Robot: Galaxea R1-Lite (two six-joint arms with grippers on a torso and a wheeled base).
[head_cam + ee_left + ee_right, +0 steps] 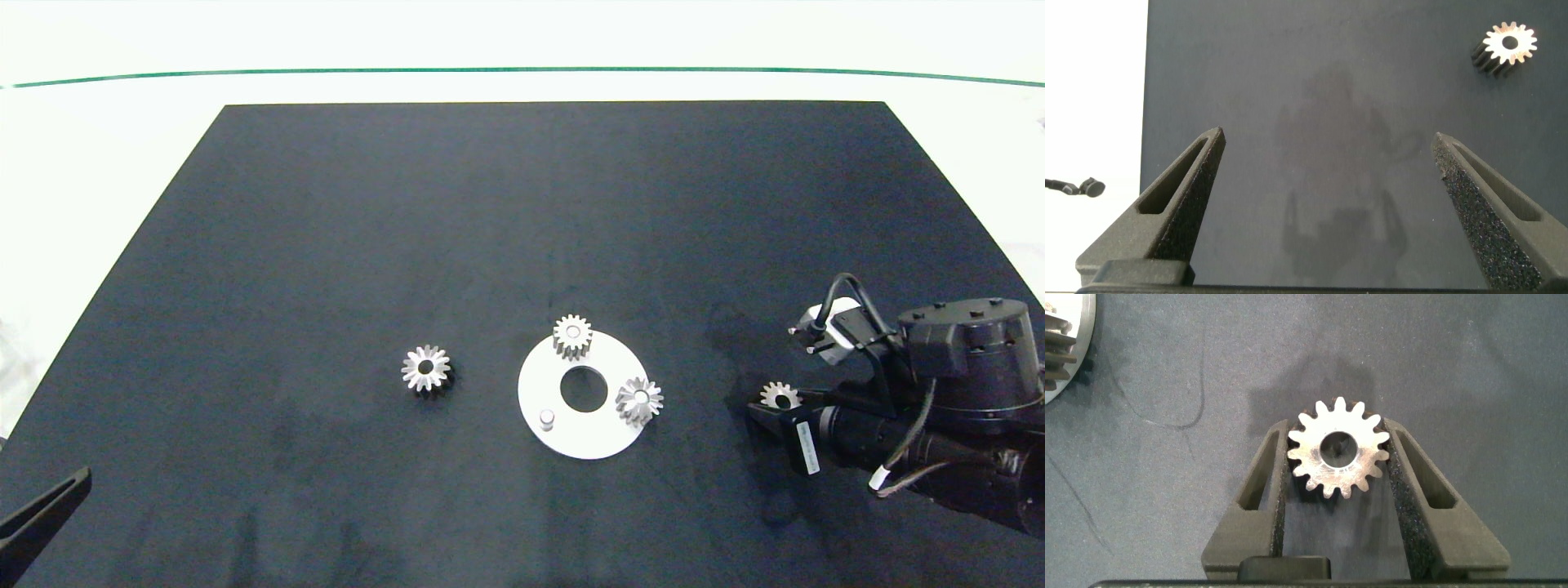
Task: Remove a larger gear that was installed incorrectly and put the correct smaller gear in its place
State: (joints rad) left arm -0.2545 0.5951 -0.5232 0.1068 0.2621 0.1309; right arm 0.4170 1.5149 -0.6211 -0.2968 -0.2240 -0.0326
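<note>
My right gripper (774, 407) is at the right of the black mat, shut on the smaller gear (1337, 457), a flat silver gear with short blunt teeth (780, 397); both pads (1398, 482) touch its teeth. The larger gear (425, 369), with long flaring teeth, lies loose on the mat left of the white round plate (584, 437); it also shows in the left wrist view (1509, 42). One peg (547, 419) on the plate stands bare. My left gripper (1327, 135) is open over bare mat at the near left corner (41, 510).
Two gears sit on pegs of the plate: a blunt-toothed one (571, 335) at its far edge and a flare-toothed one (639, 400) at its right edge. The plate has a round centre hole. White table surrounds the mat (522, 204).
</note>
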